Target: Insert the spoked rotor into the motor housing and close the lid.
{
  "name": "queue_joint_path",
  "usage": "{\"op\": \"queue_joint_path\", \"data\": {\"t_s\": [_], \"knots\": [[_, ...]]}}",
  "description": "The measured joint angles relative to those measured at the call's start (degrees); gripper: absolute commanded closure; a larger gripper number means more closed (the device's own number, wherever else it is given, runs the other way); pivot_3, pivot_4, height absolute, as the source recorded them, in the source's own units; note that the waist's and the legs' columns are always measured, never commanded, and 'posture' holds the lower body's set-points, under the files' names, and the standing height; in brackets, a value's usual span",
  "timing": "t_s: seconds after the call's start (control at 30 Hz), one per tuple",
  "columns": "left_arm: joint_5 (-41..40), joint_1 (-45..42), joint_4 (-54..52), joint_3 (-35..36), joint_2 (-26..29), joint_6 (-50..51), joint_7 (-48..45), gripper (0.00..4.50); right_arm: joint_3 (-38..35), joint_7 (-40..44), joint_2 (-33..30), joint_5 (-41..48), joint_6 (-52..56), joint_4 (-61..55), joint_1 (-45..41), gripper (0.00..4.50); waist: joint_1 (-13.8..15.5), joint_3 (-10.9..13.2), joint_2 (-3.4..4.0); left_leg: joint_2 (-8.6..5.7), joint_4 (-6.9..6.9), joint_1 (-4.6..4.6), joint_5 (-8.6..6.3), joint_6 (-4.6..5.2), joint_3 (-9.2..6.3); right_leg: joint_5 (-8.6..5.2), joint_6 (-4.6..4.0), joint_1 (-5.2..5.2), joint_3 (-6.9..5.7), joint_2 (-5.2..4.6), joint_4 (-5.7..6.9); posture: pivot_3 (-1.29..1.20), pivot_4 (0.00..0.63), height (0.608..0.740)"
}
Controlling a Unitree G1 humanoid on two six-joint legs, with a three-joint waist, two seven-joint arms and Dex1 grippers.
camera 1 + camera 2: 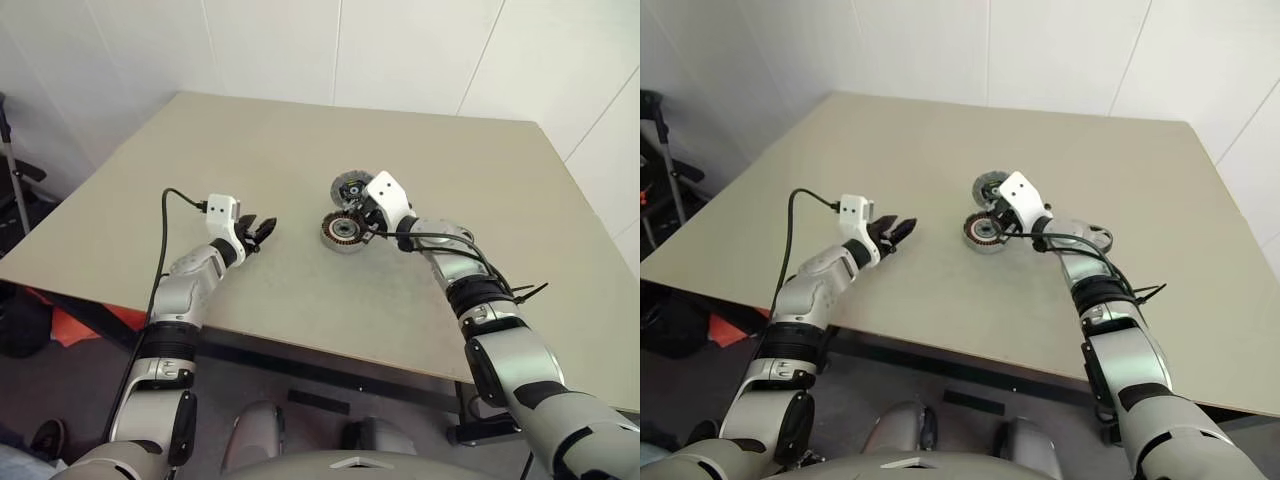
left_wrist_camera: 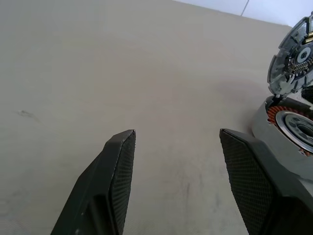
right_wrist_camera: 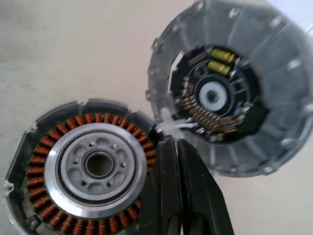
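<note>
The motor housing sits flat on the beige surface a little right of its middle, copper windings ringed around its inside, and its own bearing hub lies within it, its silvery face up and a dark bore at its centre. At about one o'clock from the housing, touching its rim, the lid stands tilted up on edge, its inner face turned toward the right wrist camera: a dark round centre with small yellow parts, a row of tiny components and a pale hub, ringed by a grey ribbed rim. The lid's lower edge meets the housing's rim where a short whitish strand joins the two. The right hand reaches in from about five o'clock of the housing, its two black fingers pressed together with no gap, their tips right at the junction of lid and housing; whether the tips pinch the whitish strand or just touch the lid's edge cannot be told. In the head views the lid appears at about twelve o'clock of the housing, partly behind the right hand's white wrist block. Well apart, at about nine o'clock of the housing, the left hand hovers low over bare surface, its fingers spread apart and gripping nothing, pointing toward the housing.
</note>
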Motion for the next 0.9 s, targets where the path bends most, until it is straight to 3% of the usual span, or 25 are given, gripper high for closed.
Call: {"op": "queue_joint_path", "data": {"t_s": [0.27, 0.5, 0.67, 0.77, 0.9], "knots": [[0.01, -0.01, 0.05, -0.16, -0.35, -0.03, 0.04, 1.59, -0.07, -2.4, -0.78, -0.1, 3.69, -2.84, 0.87, 4.47, 0.19, 0.0, 0.0, -0.01, 0.0, 0.01, 0.0, 0.0, 0.0, 0.0, 0.0, 0.02, 0.0, 0.0, 0.0, 0.0, 0.0, 0.74], [0.0, 0.0, 0.04, 0.45, 1.28, -0.02, -0.09, 1.59, -4.09, -9.21, -13.01, -1.54, 4.58, 5.86, 0.18, 4.47, 0.21, 0.01, -0.01, -0.12, 0.0, -0.02, 0.06, -0.11, 0.0, 0.0, 0.01, 0.02, 0.0, -0.06, -0.04, 0.0, 0.0, 0.74], [-0.02, -0.35, 0.7, 0.99, 1.69, -0.29, -0.24, 1.59, -6.58, -10.84, -17.93, -1.59, 3.85, 9.48, -2.63, 4.47, -1.06, 0.01, -0.01, -0.12, -0.05, 0.02, 0.01, -0.01, 0.0, 0.0, 0.0, 0.0, 0.01, -0.05, -0.03, 0.0, 0.0, 0.74], [-0.02, -0.59, 1.14, 0.97, 1.63, -0.48, -0.36, 1.59, -8.49, -9.58, -19.55, -0.32, 4.07, 11.2, -3.03, 3.86, -1.29, 0.01, -0.01, -0.12, -0.04, 0.05, 0.01, 0.05, 0.0, 0.0, 0.0, 0.05, 0.01, -0.05, -0.04, 0.0, 0.0, 0.74], [-0.02, -0.69, 1.2, 0.94, 1.6, -0.54, -0.52, 1.59, -14.04, -10.14, -19.4, 4.32, 7.02, 13.64, -3.01, 2.64, -1.24, 0.02, 0.01, -0.12, -0.04, 0.04, 0.09, 0.2, 0.0, 0.0, 0.0, 0.03, 0.01, -0.05, -0.04, 0.0, 0.0, 0.74]]}}
